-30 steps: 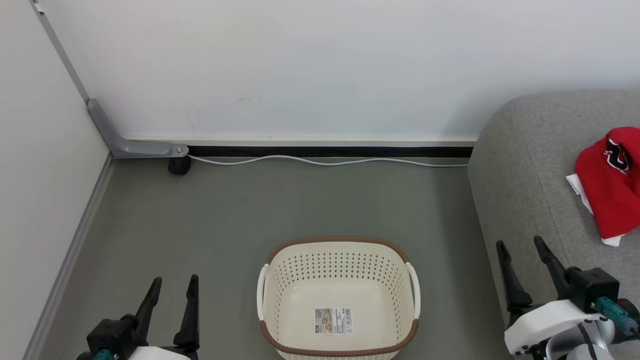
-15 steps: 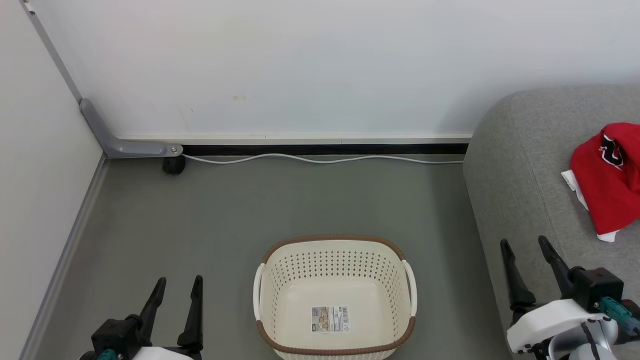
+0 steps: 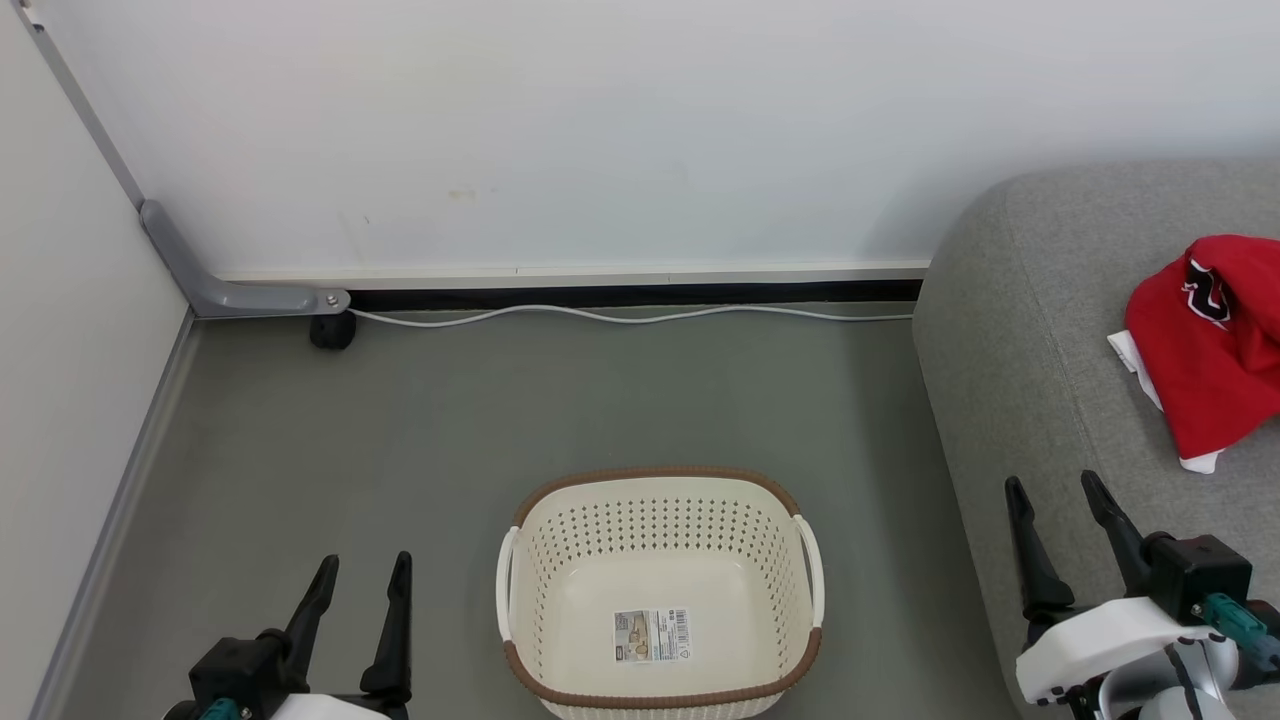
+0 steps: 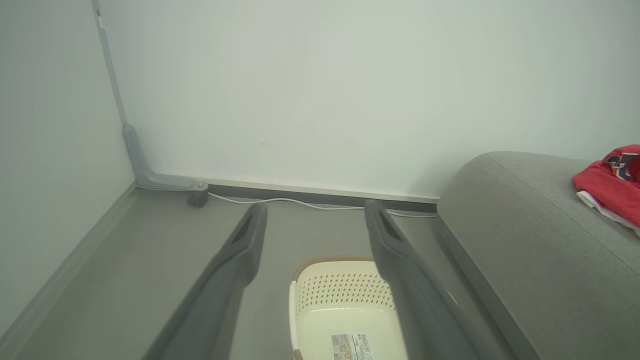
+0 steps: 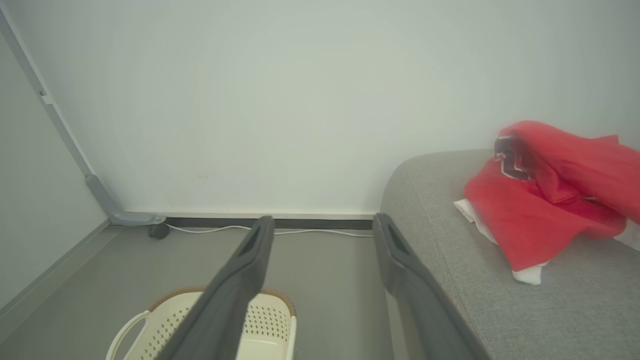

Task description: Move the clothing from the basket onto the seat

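Note:
The cream basket [image 3: 660, 500] with a brown rim stands on the grey floor at lower centre, holding nothing but a barcode sticker [image 3: 652, 634] on its floor. Red clothing [image 3: 1215, 350] with white trim and a black-and-white emblem lies crumpled on the grey seat [image 3: 1020, 330] at the right. My left gripper [image 3: 363, 575] hangs open at lower left, left of the basket, nothing between its fingers. At lower right my right gripper [image 3: 1055, 495] is open over the seat's front edge, below the clothing and apart from it. The right wrist view has the clothing [image 5: 545, 200] on the seat [image 5: 450, 260].
A white wall runs along the back, with a white cable [image 3: 620, 317] along its base. A grey angled bracket with a black caster [image 3: 330, 330] sits in the left corner. A second wall closes the left side. Open floor lies between basket and back wall.
The whole head view has shifted, so the camera has turned a little to the right. Both grippers stay open and hold their places; the clothing lies unmoved on the seat.

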Tool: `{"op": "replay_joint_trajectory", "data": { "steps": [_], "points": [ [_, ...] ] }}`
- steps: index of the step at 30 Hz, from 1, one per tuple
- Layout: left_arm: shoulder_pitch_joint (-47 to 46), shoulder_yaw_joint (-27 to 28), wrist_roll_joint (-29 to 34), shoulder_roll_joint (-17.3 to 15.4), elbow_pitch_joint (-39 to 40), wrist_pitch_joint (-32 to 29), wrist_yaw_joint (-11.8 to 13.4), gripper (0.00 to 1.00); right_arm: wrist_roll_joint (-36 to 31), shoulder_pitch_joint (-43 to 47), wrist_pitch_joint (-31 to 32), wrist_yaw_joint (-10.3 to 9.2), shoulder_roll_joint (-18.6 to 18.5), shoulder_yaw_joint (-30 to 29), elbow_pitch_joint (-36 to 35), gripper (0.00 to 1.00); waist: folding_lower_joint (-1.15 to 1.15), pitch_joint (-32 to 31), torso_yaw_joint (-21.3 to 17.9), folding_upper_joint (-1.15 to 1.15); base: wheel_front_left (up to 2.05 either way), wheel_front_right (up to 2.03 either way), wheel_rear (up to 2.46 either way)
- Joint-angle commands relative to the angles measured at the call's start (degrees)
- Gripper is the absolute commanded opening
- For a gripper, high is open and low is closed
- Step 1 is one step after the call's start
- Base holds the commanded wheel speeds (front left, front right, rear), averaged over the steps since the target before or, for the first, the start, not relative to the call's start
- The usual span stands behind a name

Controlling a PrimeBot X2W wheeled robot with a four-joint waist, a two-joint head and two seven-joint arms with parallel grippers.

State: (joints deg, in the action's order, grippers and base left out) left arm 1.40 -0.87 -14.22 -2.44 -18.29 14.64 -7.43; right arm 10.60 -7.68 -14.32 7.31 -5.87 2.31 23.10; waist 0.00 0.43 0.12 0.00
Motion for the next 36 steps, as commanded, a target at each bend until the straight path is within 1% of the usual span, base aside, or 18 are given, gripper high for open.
{"op": "replay_joint_trajectory", "data": {
  "steps": [1,5,6,10,12,17,21,36],
  "points": [
    [-1.66,1.53,-0.26,-0.43,1.26,0.36,-0.05,1.00,-0.16,-1.50,-0.68,0.18,-0.45,1.01,-1.36,1.00,0.00,0.02,-0.04,0.00,0.00,0.00,0.00],
    [-1.73,1.35,-0.29,-0.43,1.11,0.36,-0.05,1.00,-0.20,-1.48,-0.68,0.18,-0.46,0.86,-1.25,1.00,0.00,0.00,-0.04,0.00,0.00,0.00,0.00],
    [0.00,-0.44,-0.09,-0.03,-0.15,0.00,0.00,0.00,-0.02,0.00,0.00,0.00,0.00,-0.15,0.02,0.00,0.00,-0.02,-0.04,0.00,0.00,0.00,0.00],
    [1.24,-0.48,-0.12,0.59,-2.90,-0.04,0.00,0.00,0.03,1.71,0.23,0.00,1.06,0.11,2.52,0.00,0.00,-0.02,-0.05,0.00,0.00,0.00,0.00],
    [1.06,-0.34,-1.35,0.58,-2.83,-0.38,0.00,0.00,1.26,1.56,0.68,0.00,1.09,-0.18,2.49,0.00,0.00,-0.03,-0.05,0.00,0.00,0.00,0.00],
    [0.78,-0.02,-4.49,0.53,-2.46,-1.24,0.00,0.00,4.55,1.62,1.56,0.01,1.16,-0.57,1.96,0.00,0.13,-0.17,-0.06,0.00,0.00,0.00,0.00],
    [0.51,0.22,-6.96,0.50,-2.26,-1.90,0.00,0.00,7.15,1.67,2.15,0.02,1.23,-0.79,1.56,0.00,0.01,-0.08,-0.06,0.00,0.00,0.00,0.00],
    [-0.60,1.16,-16.28,0.38,-1.43,-4.42,-0.01,0.00,16.95,1.67,4.53,0.04,1.46,-1.77,0.11,0.00,0.00,-0.07,-0.07,0.00,0.00,0.00,0.00]
  ]
}}
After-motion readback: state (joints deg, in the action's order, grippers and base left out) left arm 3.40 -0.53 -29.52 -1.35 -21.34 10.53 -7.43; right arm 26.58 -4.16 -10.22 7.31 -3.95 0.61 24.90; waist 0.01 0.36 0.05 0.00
